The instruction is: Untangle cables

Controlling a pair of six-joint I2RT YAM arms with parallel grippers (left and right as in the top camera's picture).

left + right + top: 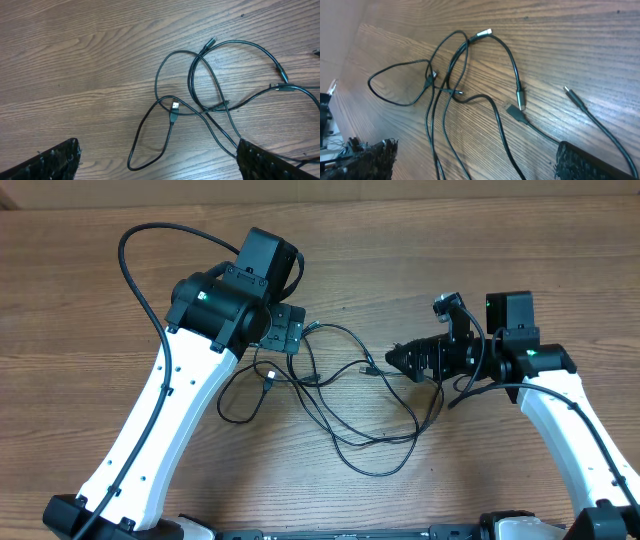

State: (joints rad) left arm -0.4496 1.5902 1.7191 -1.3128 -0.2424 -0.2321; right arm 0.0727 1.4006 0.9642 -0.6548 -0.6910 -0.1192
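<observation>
Released and grasping nothing, left claw [157, 150] and right claw [477, 147] are hovering; thin black tangled cables [173, 111] are lying on brown wooden bench [400, 240], nine o'clock from right claw.

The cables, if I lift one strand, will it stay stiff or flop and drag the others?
Probably floppy: the cables lie in loose curved loops on the table. Likely light, being so thin. A lifted strand would probably drag others, since several cross near the USB plug.
</observation>
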